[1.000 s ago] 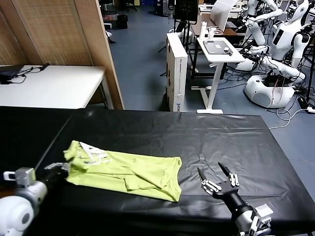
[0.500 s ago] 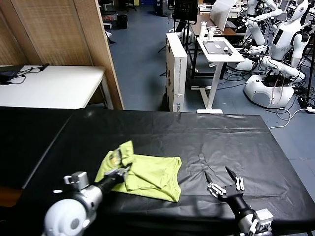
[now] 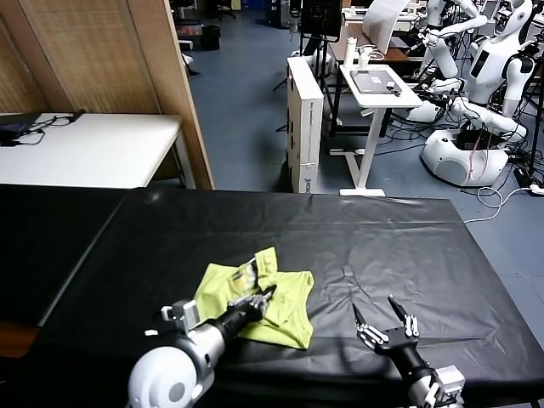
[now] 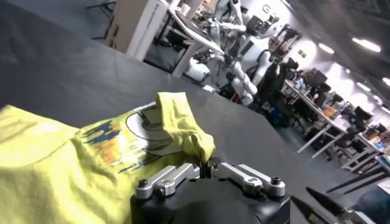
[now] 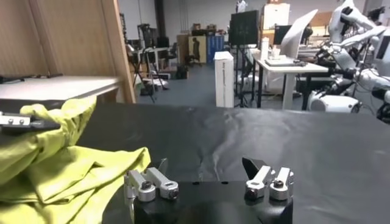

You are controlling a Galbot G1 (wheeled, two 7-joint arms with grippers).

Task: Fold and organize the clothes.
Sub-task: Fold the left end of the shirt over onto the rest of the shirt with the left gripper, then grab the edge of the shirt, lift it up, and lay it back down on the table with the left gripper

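Observation:
The lime yellow-green T-shirt [image 3: 272, 297] lies bunched and partly folded on the black table [image 3: 382, 238], near the front middle. My left gripper [image 3: 257, 299] is shut on a fold of the shirt and holds that edge over the rest of the cloth; the pinched fabric shows in the left wrist view [image 4: 183, 128] above the closed jaws [image 4: 204, 165]. A printed graphic [image 4: 131, 131] shows on the cloth. My right gripper [image 3: 384, 321] is open and empty, low over the table to the right of the shirt, which also shows in the right wrist view [image 5: 67, 164].
The black table's front edge runs just below both grippers. A white table [image 3: 85, 149] and a wooden partition [image 3: 110, 59] stand at the back left. A white box [image 3: 306, 119], a desk and other robots [image 3: 476, 85] stand beyond the table.
My left gripper has carried the shirt's left edge to the right across the table, folding the cloth over itself into a smaller bundle. The right gripper has stayed almost still.

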